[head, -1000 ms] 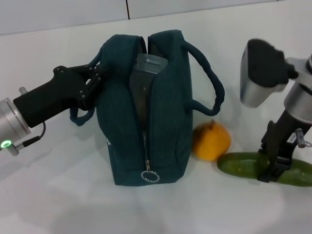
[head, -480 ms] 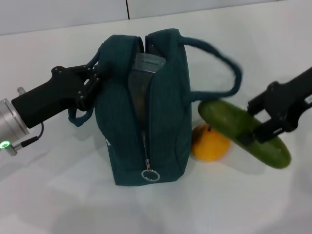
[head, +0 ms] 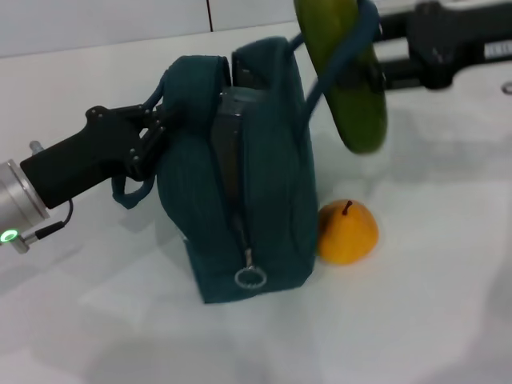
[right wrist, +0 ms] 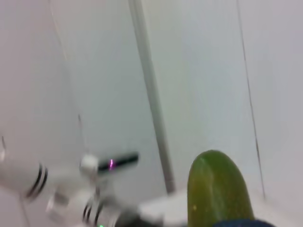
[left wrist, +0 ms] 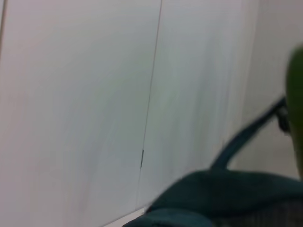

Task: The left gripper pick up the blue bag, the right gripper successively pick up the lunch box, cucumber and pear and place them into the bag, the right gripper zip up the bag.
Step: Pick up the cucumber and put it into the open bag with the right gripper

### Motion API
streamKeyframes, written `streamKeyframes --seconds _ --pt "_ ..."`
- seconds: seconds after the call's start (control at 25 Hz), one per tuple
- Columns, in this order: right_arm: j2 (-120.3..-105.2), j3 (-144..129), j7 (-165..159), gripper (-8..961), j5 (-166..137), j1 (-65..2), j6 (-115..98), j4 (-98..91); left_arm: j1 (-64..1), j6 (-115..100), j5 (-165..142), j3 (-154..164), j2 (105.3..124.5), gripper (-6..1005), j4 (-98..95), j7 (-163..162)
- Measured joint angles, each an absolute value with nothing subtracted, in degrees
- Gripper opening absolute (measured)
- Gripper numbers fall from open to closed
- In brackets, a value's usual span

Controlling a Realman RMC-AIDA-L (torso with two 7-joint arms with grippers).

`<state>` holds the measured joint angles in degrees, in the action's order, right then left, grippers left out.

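Note:
The blue bag point(head: 268, 200) stands mid-table with its zipper open, and the lunch box point(head: 240, 108) shows in the opening. My left gripper point(head: 152, 136) is shut on the bag's left handle. High at the right, my right gripper point(head: 378, 52) is shut on the cucumber point(head: 346, 80), which hangs tilted just right of the bag's top. The bag's right handle point(head: 336, 60) is stretched up across the cucumber. The pear point(head: 346, 232) rests on the table against the bag's right side. The cucumber point(right wrist: 215, 189) also fills the right wrist view's lower part. The left wrist view shows the bag point(left wrist: 227, 198).
The white table point(head: 416, 320) carries nothing else to the right or in front. A wall seam point(head: 208, 14) runs behind the bag. The silver left wrist point(head: 16, 204) with its green light sits at the left edge.
My right gripper has carried the cucumber up and left, from beside the pear to beside the bag's top. The bag's right handle has been pulled up with it, and the bag has tilted.

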<state>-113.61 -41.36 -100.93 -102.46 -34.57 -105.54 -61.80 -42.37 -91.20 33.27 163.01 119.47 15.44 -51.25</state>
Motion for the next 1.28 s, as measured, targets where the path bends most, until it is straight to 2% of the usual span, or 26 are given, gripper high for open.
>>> streamKeyframes --seconds 0.28,0.52,0.76,0.96,1.28 --pt "-114.21 -41.6 -100.0 527 -96.7 -39.0 -98.1 -53.7 -42.5 -91.6 33.2 163.0 119.52 46 14.6 -50.1" --pt "-113.11 -42.3 -101.0 523 -98.1 -40.6 -97.9 -51.2 -42.5 -91.7 33.3 163.0 119.46 46 14.4 -49.9" --pt "-112.66 -42.2 -101.1 346 -98.7 -39.8 -97.9 -51.2 -42.7 -91.7 33.3 163.0 119.36 46 14.6 -49.9" --pt "-112.62 -42.1 -100.9 316 -98.6 -39.1 -97.9 -51.1 -42.8 -91.7 33.3 163.0 119.35 46 14.6 -49.9" --pt "-112.57 -41.9 -100.4 319 -98.5 -38.7 -97.9 -51.1 -42.8 -91.4 33.3 163.0 119.35 46 14.6 -49.9"
